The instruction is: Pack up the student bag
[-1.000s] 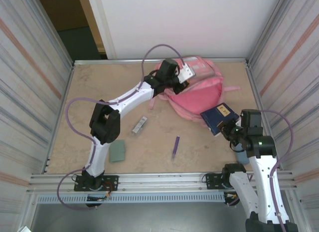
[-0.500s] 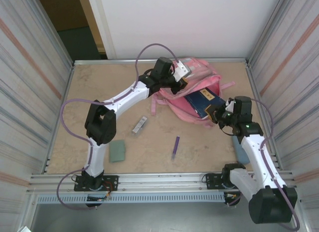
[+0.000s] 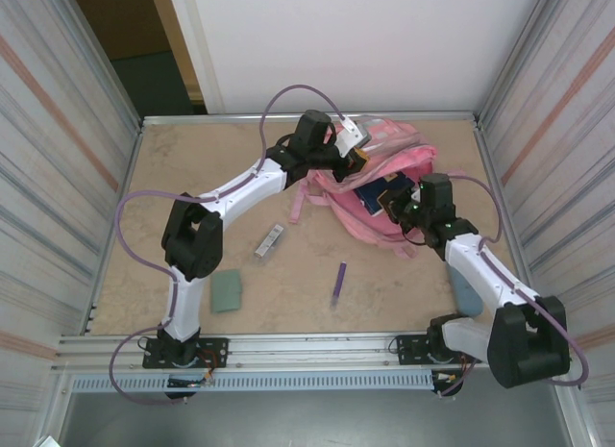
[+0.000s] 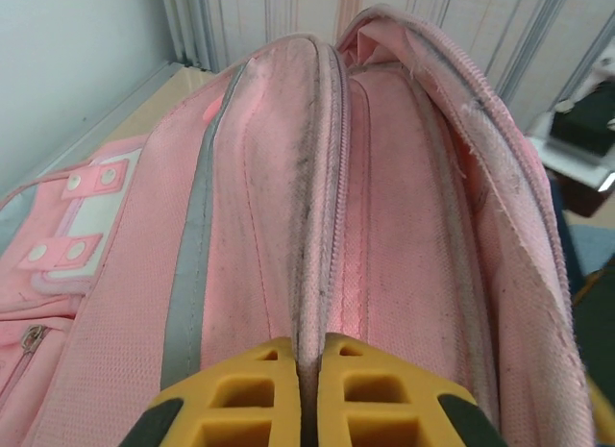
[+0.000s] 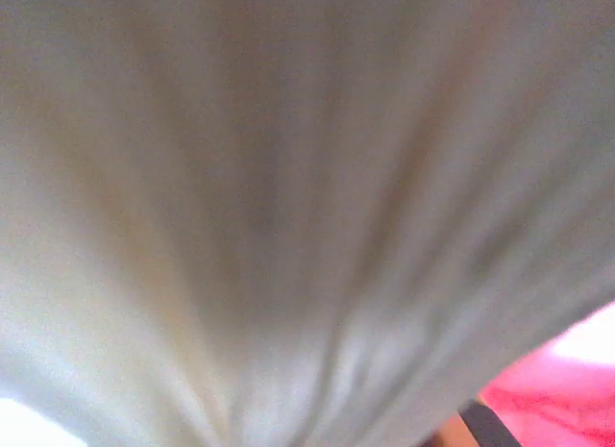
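**At the far right of the table [image 3: 192,178]: student bag [image 3: 408,144] pinched at the seam, book at its mouth**

Near edge: green pad [image 3: 227,289] front left, purple pen [image 3: 339,282] front centre, both lying loose. Small grey bar [image 3: 270,240] sits a bit further in. Past those, right gripper [image 3: 398,205] is clamped narrow on a dark blue book [image 3: 370,195], and the book's far end sits in the bag's opening. Right wrist view: blurred pale surface close up, pink fabric at lower right. Further back, left gripper [image 4: 307,394] has its yellow fingertips [image 4: 255,399] closed tight on the bag's pink zip seam. Bag lies by the back wall [image 3: 365,43], right of centre.
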You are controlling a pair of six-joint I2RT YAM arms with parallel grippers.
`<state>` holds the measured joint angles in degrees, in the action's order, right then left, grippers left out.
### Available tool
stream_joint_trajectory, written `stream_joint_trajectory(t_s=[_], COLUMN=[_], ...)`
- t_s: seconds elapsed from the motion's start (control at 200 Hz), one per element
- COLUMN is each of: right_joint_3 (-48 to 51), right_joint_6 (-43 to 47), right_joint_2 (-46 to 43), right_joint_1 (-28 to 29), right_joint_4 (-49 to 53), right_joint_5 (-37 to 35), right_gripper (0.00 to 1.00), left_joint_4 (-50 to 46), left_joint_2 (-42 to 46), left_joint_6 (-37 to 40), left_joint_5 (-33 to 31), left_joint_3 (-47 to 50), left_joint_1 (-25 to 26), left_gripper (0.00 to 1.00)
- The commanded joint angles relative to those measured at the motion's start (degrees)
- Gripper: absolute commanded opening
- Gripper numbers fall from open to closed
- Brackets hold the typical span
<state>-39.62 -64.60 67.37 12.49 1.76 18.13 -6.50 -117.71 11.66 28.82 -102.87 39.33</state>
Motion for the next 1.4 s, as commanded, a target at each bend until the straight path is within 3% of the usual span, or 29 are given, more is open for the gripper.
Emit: stream_joint_trajectory(t_s=[0.0, 0.316, 0.566, 0.722, 0.947, 1.077, 1.238, 1.398], right_joint_3=[-1.37, -3.66, -8.69, -10.63, -9.83, -7.19, -3.19, 2.57], right_joint_6=[-1.89, -7.32, -11.94, -13.8, -14.89, -11.44, -3.14, 1.6], right_joint_2=[2.81, 19.45, 32.49, 37.56, 40.32, 35.94, 26.85, 17.03], right_joint_1=[1.54, 4.41, 4.16, 3.9, 2.96, 2.71, 0.95, -2.54], right_joint_4=[-8.17, -23.1, -30.86, -31.47, -30.93, -27.34, -18.43, -11.51], right_joint_5=[-6.28, -13.72, -11.95, -11.98, -9.69, -8.45, -4.98, -2.02], right_gripper=[0.0, 0.0, 0.0, 0.06, 0.32, 0.57, 0.7, 0.76], left_joint_4=[8.53, 12.67, 10.4, 11.16, 12.2, 12.46, 11.64, 11.54], left_joint_2=[6.35, 7.76, 8.02, 9.24, 9.43, 9.18, 8.09, 7.02], left_joint_6=[-2.07, -7.26, -7.61, -7.53, -7.93, -7.09, -6.34, -6.69], left_joint_5=[5.53, 7.56, 9.76, 9.46, 6.85, 2.68, 1.41, 1.86], left_joint_3=[-1.98, 1.42, 1.76, 3.93, 7.41, 9.9, 11.08, 12.08], left_joint_1=[-0.04, -0.13, -0.19, -0.22, -0.26, -0.35, -0.72, -1.05], left_gripper=[0.0, 0.0, 0.0, 0.0, 0.0, 0.0, 0.0, 0.0])
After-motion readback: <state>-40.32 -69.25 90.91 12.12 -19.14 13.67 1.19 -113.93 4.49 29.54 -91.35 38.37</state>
